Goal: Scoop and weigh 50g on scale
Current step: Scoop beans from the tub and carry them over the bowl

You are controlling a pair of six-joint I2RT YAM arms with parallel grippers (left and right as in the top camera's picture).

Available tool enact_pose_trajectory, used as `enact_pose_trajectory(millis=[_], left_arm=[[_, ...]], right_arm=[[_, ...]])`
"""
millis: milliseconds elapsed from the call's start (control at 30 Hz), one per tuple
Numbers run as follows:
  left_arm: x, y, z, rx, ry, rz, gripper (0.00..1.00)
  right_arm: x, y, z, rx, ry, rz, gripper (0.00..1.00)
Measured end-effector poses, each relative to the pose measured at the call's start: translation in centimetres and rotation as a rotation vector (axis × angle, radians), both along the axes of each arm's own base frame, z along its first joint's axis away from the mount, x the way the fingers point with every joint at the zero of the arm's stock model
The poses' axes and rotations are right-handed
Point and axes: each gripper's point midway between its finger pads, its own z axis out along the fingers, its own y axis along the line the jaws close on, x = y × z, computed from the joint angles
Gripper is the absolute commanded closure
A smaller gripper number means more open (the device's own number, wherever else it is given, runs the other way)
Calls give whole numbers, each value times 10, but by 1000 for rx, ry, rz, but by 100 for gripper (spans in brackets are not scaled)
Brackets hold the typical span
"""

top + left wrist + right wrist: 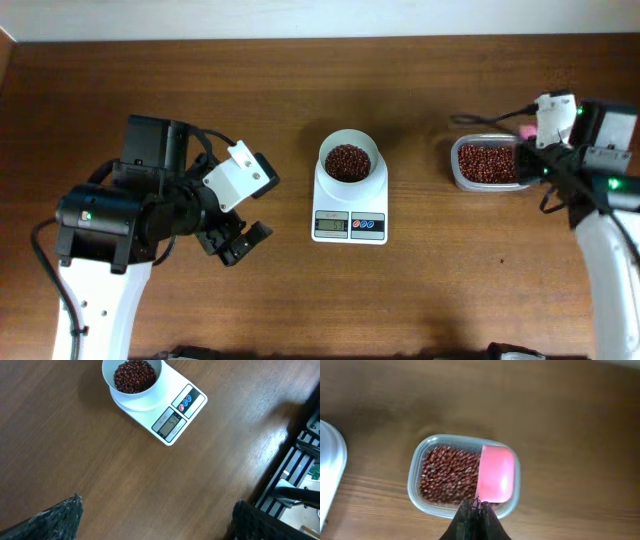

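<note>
The white scale point(350, 212) stands mid-table with its display toward the front. Its round bowl point(347, 162) holds a heap of dark red-brown beans point(134, 375). In the left wrist view the scale point(172, 407) lies ahead of my left gripper point(155, 522), which hangs open and empty over bare wood. My left gripper point(240, 240) is left of the scale. My right gripper point(477, 507) is shut on the handle of a pink scoop point(496, 474). The scoop is moving in the air over the right end of a clear tub point(415, 472) of beans.
The clear tub point(487, 163) sits right of the scale, with my right gripper point(530, 152) at its right end. The wood near it is bare. The table's front edge and a dark frame point(295, 475) show in the left wrist view.
</note>
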Motion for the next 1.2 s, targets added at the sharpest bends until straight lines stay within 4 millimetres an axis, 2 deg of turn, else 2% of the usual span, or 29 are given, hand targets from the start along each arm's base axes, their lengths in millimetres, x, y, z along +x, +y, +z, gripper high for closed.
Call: enact_pose_trajectory(millis=[67, 100, 133, 200, 300, 333, 433, 500, 533, 567, 600, 633, 700, 767, 833, 1000, 1200], left_arm=[[0, 0, 0, 0, 0, 0, 1], [0, 0, 0, 0, 0, 0, 1], [0, 0, 0, 0, 0, 0, 1], [0, 0, 0, 0, 0, 0, 1], [0, 0, 0, 0, -2, 0, 1], [0, 0, 0, 0, 0, 0, 1], [0, 0, 0, 1, -1, 0, 1], [0, 0, 0, 1, -1, 0, 1], [0, 0, 0, 1, -1, -2, 1], [0, 0, 0, 1, -1, -2, 1], [0, 0, 0, 1, -1, -2, 1], [0, 0, 0, 1, -1, -2, 1], [0, 0, 0, 1, -2, -2, 1], [0, 0, 0, 1, -2, -2, 1], [0, 0, 0, 1, -1, -2, 1], [0, 0, 0, 1, -1, -2, 1], [0, 0, 0, 1, -1, -2, 1]], right_arm=[[4, -7, -28, 73, 74, -19, 96], [8, -8, -51, 133, 133, -20, 96], [11, -3, -63, 197, 156, -2, 96], [17, 8, -65, 270, 140, 45, 96], [43, 38, -33, 408, -32, 203, 96], [52, 51, -12, 460, -124, 294, 96], [50, 84, 26, 607, -248, 510, 96], [41, 106, 39, 735, -234, 573, 96], [40, 109, 39, 763, -220, 565, 96], [34, 129, 42, 812, -190, 607, 96], [29, 160, 43, 864, -128, 632, 96], [29, 174, 43, 881, -99, 623, 96], [32, 200, 38, 870, -61, 590, 96], [26, 241, 34, 856, -14, 588, 96], [23, 260, 27, 826, 9, 557, 96], [32, 263, 15, 759, 8, 440, 96], [43, 254, -7, 634, -6, 314, 96]])
